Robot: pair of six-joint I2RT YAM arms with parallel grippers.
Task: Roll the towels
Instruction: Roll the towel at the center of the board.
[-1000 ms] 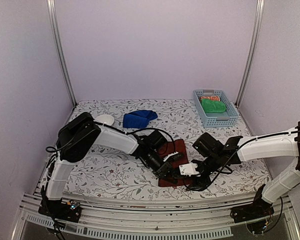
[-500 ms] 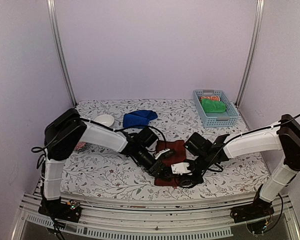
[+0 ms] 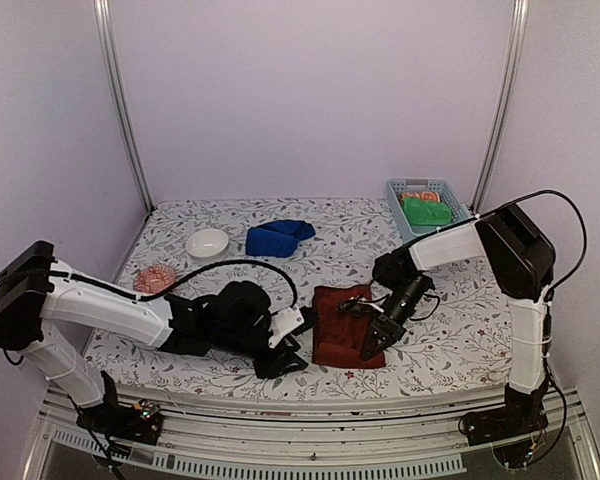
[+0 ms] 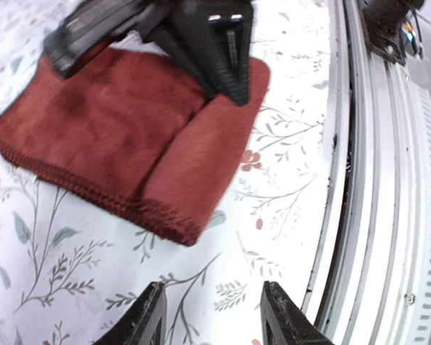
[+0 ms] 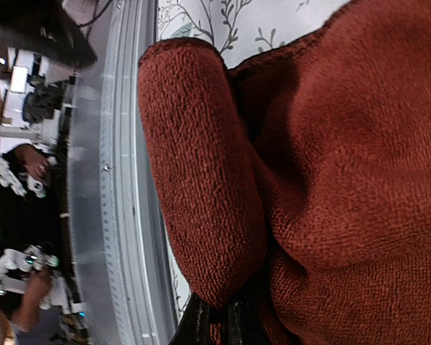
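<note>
The dark brick-red towel (image 3: pixel 342 322) lies near the table's front edge, its near end turned over into a short thick roll (image 4: pixel 201 162). My right gripper (image 3: pixel 372 345) comes down on the towel's right front corner. In the right wrist view its jaws are shut at the bottom edge (image 5: pixel 215 325), pinching the end of that rolled fold (image 5: pixel 201 180). My left gripper (image 3: pixel 285 352) hangs a little above the table left of the towel, open (image 4: pixel 215 316), with only patterned tablecloth between its fingers. The royal blue towel (image 3: pixel 278 236) lies bunched at the back centre.
A light blue basket (image 3: pixel 440 243) at the back right holds a green cloth (image 3: pixel 425 210) and an orange one. A white bowl (image 3: pixel 208 242) and a small pink object (image 3: pixel 155 277) sit at the back left. The metal front rail (image 4: pixel 373 180) runs close to the towel.
My left gripper let go of the red towel, opened and drew back to the left. My right gripper closed on the towel's rolled near end as its arm swung in over it.
</note>
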